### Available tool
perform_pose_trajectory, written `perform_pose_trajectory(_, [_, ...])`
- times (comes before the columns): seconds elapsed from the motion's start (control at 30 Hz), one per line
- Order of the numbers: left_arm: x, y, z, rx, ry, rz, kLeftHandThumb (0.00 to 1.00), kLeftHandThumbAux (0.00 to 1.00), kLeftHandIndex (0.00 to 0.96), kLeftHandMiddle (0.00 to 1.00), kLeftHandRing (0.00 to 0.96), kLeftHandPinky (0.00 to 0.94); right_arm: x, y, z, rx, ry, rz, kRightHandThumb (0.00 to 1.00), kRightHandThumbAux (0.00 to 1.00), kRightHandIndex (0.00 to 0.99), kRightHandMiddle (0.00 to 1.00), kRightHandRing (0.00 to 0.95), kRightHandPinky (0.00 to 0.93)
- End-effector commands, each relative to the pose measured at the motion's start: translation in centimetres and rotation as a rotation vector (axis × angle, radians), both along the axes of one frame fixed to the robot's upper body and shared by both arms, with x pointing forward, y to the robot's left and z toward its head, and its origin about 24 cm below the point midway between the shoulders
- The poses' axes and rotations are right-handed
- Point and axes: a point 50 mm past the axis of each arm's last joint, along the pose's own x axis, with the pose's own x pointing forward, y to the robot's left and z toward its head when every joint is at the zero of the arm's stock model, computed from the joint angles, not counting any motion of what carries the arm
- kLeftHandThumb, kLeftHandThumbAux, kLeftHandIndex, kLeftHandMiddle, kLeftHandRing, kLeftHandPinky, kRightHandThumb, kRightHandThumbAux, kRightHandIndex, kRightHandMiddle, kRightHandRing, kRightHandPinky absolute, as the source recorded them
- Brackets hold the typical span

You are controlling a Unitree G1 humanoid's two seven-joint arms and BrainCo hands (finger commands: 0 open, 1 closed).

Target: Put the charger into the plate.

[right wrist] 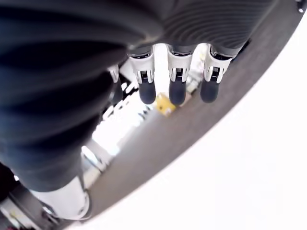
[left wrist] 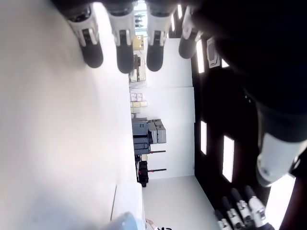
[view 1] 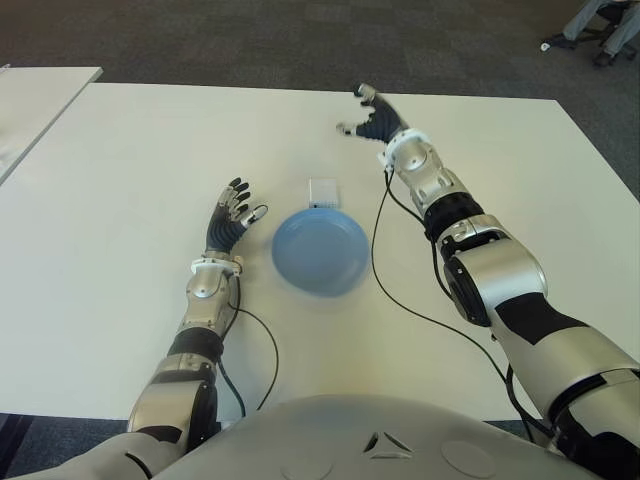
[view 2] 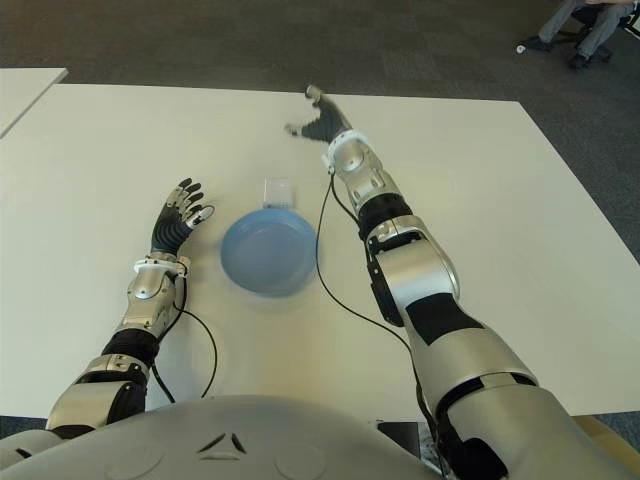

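Observation:
A small white charger (view 1: 323, 192) lies on the white table (view 1: 120, 200), touching the far rim of the round blue plate (view 1: 320, 251). The plate holds nothing. My right hand (view 1: 368, 113) is stretched out beyond the charger, toward the far side of the table and to the right of it, with fingers (right wrist: 176, 81) spread and nothing in them. Left of the plate shows my left hand (view 1: 232, 215), open as well, its fingers (left wrist: 122, 45) extended over the tabletop.
A second white table (view 1: 30, 95) stands at the far left. Black cables (view 1: 385, 270) run from both forearms across the tabletop. Dark carpet lies beyond the table, with a chair base (view 1: 590, 40) at the far right.

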Motion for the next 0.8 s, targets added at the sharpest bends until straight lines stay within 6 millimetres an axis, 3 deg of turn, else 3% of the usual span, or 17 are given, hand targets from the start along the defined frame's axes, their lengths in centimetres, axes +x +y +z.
perform_pose_trajectory(0.03, [-2.1,-0.6,-2.5,-0.02,0.126,0.005,0.0,0.63,0.058,0.133,0.139,0.152,-0.7,-1.1,-2.0,-0.169,0.029,0.054,0.113,0.748,0.009,0.028,0.035,0.068])
perform_pose_trajectory(0.23, [-2.3,-0.7,-2.4,-0.016,0.109,0.0,0.0,0.628,0.056,0.137,0.141,0.154,-1.4,-1.2,-3.6,-0.213,0.037,0.068,0.063,0.739,0.0,0.004,0.008,0.038])
perform_pose_trajectory(0.8, [-2.5,-0.9,-2.3,-0.03,0.105,-0.011,0.0,0.63,0.059,0.128,0.132,0.154,-2.3,-0.5,-4.8,-0.234,0.013,0.104,0.0,0.692,0.0,0.0,0.0,0.028])
